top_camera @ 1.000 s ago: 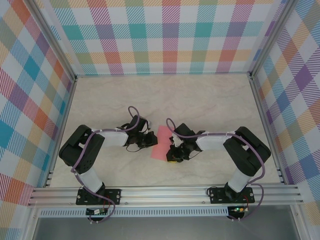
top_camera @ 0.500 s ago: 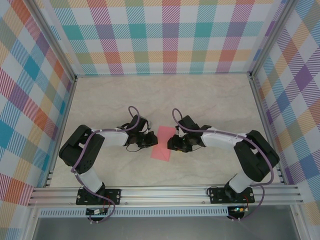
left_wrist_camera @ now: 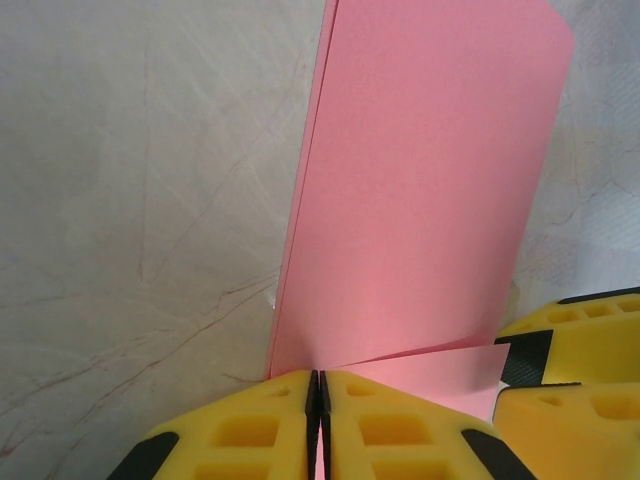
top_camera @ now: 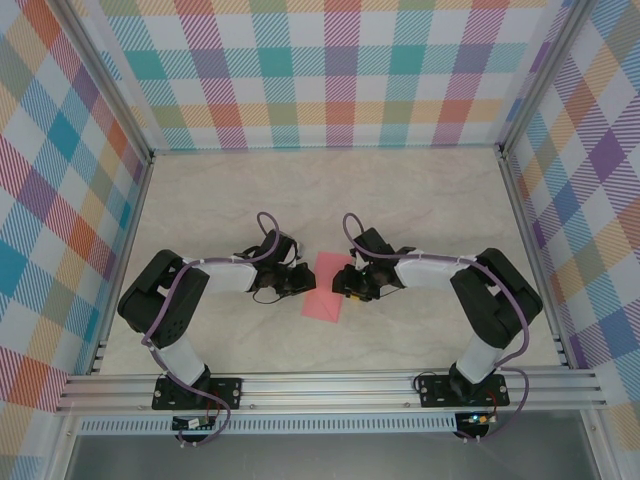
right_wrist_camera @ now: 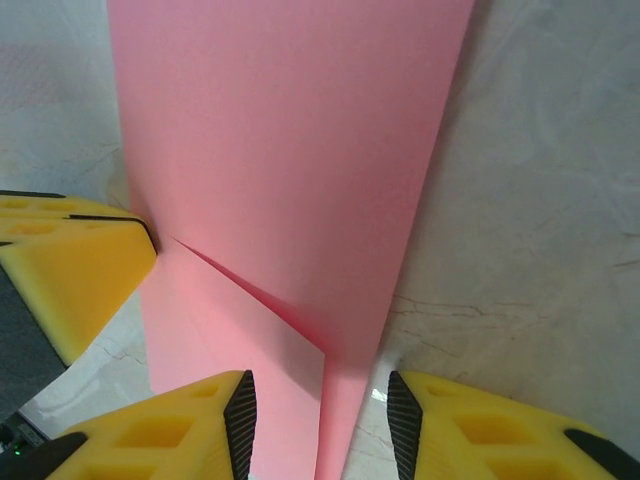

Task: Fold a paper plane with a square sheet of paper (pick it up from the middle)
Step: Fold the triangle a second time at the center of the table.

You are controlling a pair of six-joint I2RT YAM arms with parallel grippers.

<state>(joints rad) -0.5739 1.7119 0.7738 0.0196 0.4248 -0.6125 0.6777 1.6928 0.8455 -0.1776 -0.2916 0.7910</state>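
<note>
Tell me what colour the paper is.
The paper is plain salmon pink, clearest in the right wrist view.

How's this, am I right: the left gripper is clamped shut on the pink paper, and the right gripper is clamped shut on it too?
Not quite. The left gripper is shut on the square sheet of paper, but the right gripper is open. The right wrist view shows its fingers standing apart, with the sheet's edge between them.

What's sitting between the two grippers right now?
The pink paper, seen from the top camera: the left gripper pinches one edge, and the right gripper straddles the opposite edge, jaws open.
</note>
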